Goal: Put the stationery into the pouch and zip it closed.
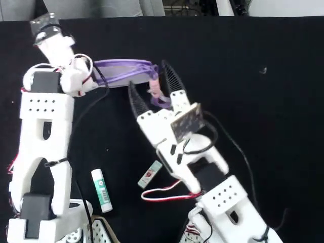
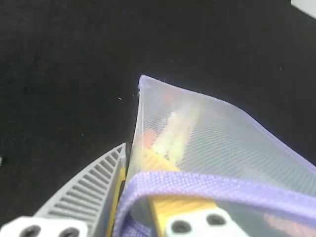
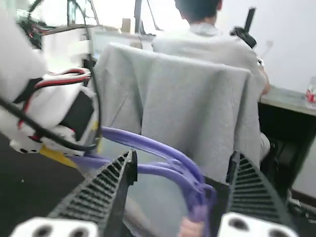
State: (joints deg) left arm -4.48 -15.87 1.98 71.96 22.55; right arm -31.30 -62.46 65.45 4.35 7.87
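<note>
A clear mesh pouch with purple trim (image 1: 124, 71) is held up off the black table at the back. My left gripper (image 1: 89, 77) is shut on its left edge. In the left wrist view that gripper (image 2: 134, 159) pinches the pouch (image 2: 217, 143) wall, and its yellow finger shows through the mesh. My right gripper (image 1: 147, 75) is open, its black fingers (image 1: 136, 104) straddling the pouch's right end, where a pink item (image 1: 154, 90) sticks out. In the right wrist view the gripper (image 3: 182, 157) frames the purple rim (image 3: 163, 158).
A green and white glue stick (image 1: 102, 190) lies on the table (image 1: 263, 101) near the front, between the arms. A small flat eraser-like piece (image 1: 150, 174) lies to its right, beside the right arm's red and white cable (image 1: 162, 192).
</note>
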